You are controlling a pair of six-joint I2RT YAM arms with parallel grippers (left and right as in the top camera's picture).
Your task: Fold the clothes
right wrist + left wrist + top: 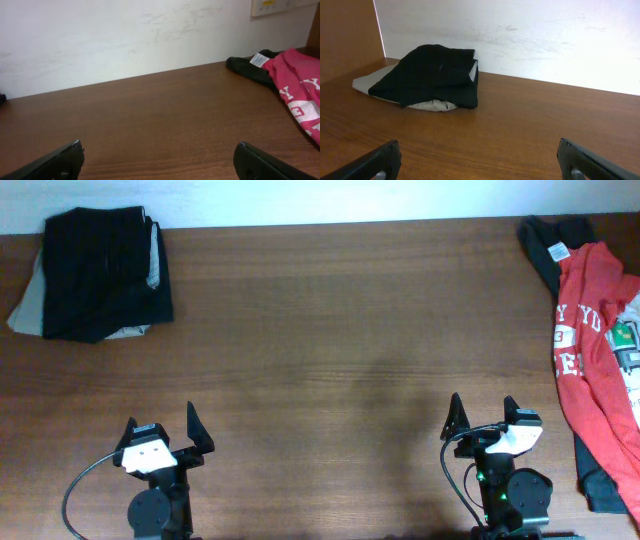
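Clothes (600, 415) not yet folded lie in a loose heap at the 3 o'clock edge of the table (320, 360), seen from overhead: a red shirt (590, 330) spread partly over a dark garment (545, 242), the heap's long axis running from 12 to 6 o'clock along that edge. The right gripper (484, 405) stands at about 5 o'clock on the table, wide open and empty, and the red shirt lies at about 2 o'clock from it, near. The left gripper (160, 420), at about 7 o'clock, is also wide open and holds nothing; the heap is well apart from it, across the whole table. A folded stack (100, 275) of dark and pale cloth rests at 10 o'clock, at about 11 o'clock from the left gripper. In the left wrist view only the folded stack (430, 75) shows, ahead and a little to the left, against the wall (545, 40), with both fingers (377, 161) far apart at the bottom corners. In the right wrist view the red shirt (300, 95) and the dark garment (250, 66) lie at about 2 o'clock, with bare wood between them and the widely spread fingers (55, 162). I judge that the right arm is the nearer one for the first reach, going forward and to its right.
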